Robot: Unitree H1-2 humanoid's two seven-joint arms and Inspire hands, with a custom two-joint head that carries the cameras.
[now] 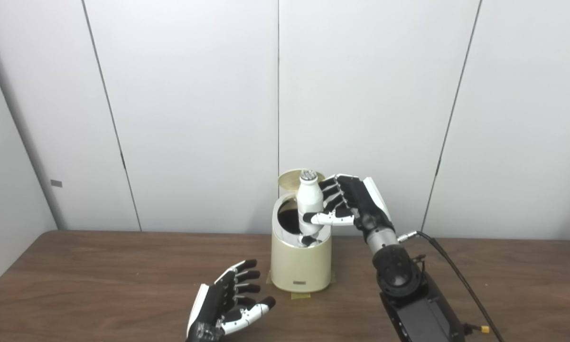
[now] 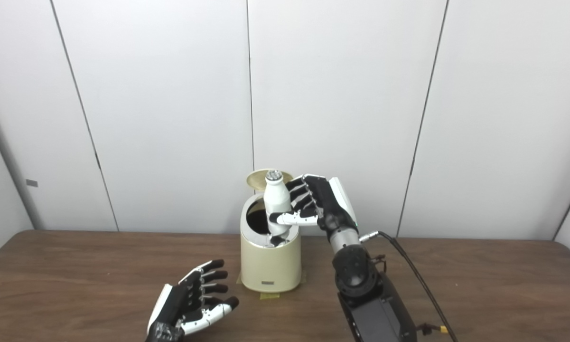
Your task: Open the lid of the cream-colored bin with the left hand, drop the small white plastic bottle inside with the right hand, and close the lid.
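Bottle (image 1: pixel 309 202) gripped upright by right hand (image 1: pixel 349 202) over open bin (image 1: pixel 301 266); left hand (image 1: pixel 228 304) spread, empty.

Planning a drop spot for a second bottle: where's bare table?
Bare table left of the bin, beyond the left hand; also the right end past the cable. Crowded at the bin mouth: right hand, bottle.

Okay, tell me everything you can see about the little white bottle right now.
The small white plastic bottle looks smooth and opaque, with a rounded shoulder, narrow neck and a silvery cap. It stands nearly upright, held in the right hand, thumb across its front and fingers behind. Its lower end sits at the open mouth of the cream-colored bin, in front of the raised lid. Whether its base touches the rim cannot be told.
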